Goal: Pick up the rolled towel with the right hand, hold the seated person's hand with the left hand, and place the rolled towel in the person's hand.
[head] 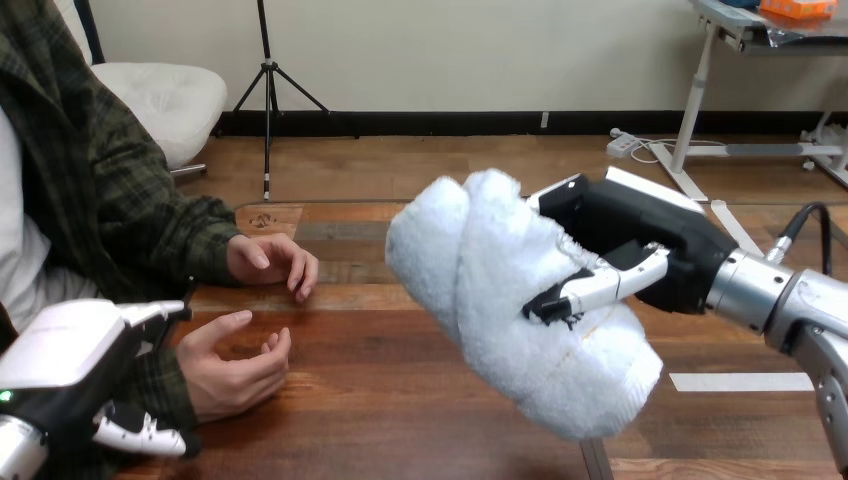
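Left hand (75, 365): sitting over the person's sleeve (160, 375); fingers open.
Person's nearer hand (235, 365): lying on its side on the worktop (400, 400).
Person's farther hand (272, 262): resting palm-down.
Rolled towel (520, 310): hanging above the worktop, apart from both.
Right hand (640, 240): clasping the towel, fingers curling round it.

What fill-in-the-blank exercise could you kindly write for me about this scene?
1. The right hand holds the rolled towel ____ the wooden table, not resting on it.
2. The rolled towel is ____ in colour.
3. The person's hand nearest the left hand holds ____.

Missing words: above; white; nothing.
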{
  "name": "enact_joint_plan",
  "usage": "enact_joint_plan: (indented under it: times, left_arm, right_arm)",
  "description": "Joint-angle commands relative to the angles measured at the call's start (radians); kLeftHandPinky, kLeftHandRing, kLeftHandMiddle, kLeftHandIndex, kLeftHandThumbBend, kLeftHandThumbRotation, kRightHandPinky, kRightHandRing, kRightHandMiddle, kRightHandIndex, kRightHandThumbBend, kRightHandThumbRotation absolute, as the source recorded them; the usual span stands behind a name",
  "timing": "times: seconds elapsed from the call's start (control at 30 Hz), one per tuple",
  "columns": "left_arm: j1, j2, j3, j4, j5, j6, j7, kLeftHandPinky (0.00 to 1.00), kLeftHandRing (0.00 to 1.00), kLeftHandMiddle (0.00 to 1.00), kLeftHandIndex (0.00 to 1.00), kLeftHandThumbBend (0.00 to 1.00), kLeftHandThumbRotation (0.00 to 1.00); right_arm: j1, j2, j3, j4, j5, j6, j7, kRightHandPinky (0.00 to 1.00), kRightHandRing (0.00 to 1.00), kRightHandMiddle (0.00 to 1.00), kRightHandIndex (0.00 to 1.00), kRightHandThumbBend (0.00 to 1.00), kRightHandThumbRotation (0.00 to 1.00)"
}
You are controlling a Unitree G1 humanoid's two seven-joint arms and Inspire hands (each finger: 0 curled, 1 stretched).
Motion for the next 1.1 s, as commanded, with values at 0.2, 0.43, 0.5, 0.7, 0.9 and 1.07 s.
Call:
enact_joint_plan:
  times: [0.2,0.43,0.5,0.7,0.9,1.07]
  left_arm:
    - [-0.092,0.059,-0.057,0.072,-0.002,0.001,0.035,0.75,0.83,0.84,0.84,1.00,0.31]
    - [-0.093,0.065,-0.070,0.074,0.000,0.015,0.028,0.72,0.79,0.82,0.82,1.00,0.31]
    - [-0.090,0.069,-0.074,0.069,0.010,0.028,0.024,0.71,0.78,0.81,0.82,1.00,0.32]
    - [-0.077,0.072,-0.084,0.049,0.015,0.050,0.036,0.68,0.75,0.79,0.80,1.00,0.32]
    - [-0.066,0.067,-0.092,0.044,0.023,0.066,0.070,0.65,0.71,0.76,0.77,1.00,0.28]
    - [-0.059,0.058,-0.101,0.053,0.035,0.080,0.118,0.62,0.67,0.73,0.75,1.00,0.23]
  right_arm:
    - [-0.089,0.010,-0.023,-0.038,0.045,0.025,-0.009,0.07,0.13,0.19,0.25,0.76,0.00]
    - [-0.114,0.024,-0.011,-0.013,0.034,0.006,-0.007,0.07,0.12,0.19,0.25,0.75,0.00]
    - [-0.121,0.029,-0.004,-0.008,0.026,0.000,-0.009,0.07,0.12,0.19,0.25,0.76,0.00]
    - [-0.131,0.039,0.013,-0.004,0.009,-0.023,-0.009,0.07,0.13,0.20,0.25,0.76,0.00]
    - [-0.143,0.056,0.018,0.012,0.026,-0.038,0.022,0.08,0.13,0.20,0.26,0.77,0.00]
    - [-0.151,0.070,0.019,0.021,0.036,-0.064,0.054,0.08,0.14,0.21,0.27,0.77,0.00]
